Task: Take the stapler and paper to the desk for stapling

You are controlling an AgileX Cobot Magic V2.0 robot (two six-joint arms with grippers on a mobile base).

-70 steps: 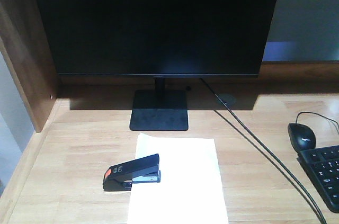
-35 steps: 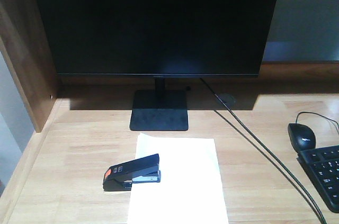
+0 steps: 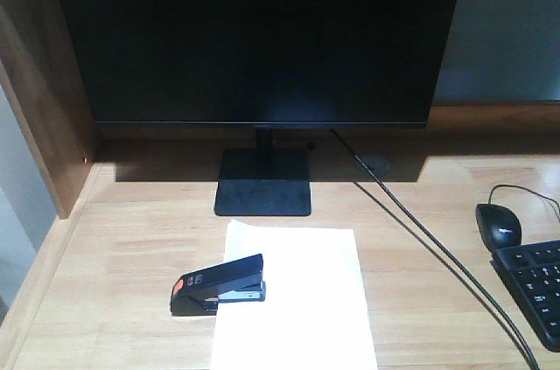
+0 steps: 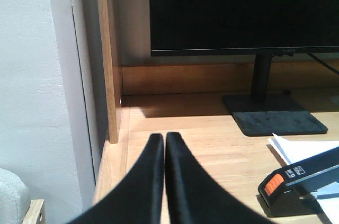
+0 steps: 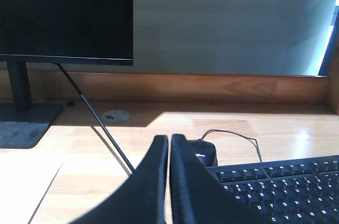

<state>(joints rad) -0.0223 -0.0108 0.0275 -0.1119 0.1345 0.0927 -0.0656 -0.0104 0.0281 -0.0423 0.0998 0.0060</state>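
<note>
The black stapler [image 3: 218, 284] with an orange rear patch lies on the desk [image 3: 122, 247], its front end over the left edge of the white paper [image 3: 297, 300]. It also shows at the lower right of the left wrist view [image 4: 299, 181], with a corner of the paper [image 4: 302, 149]. My left gripper [image 4: 164, 138] is shut and empty, above the desk left of the stapler. My right gripper [image 5: 169, 139] is shut and empty, above the desk in front of the mouse. Neither gripper shows in the front view.
A black monitor [image 3: 262, 38] on a flat stand [image 3: 262, 182] fills the back. Its cable [image 3: 420, 239] runs diagonally right. A black mouse [image 3: 498, 225] and keyboard [image 3: 535, 287] sit at the right. A brown side panel [image 3: 44, 108] closes the left side.
</note>
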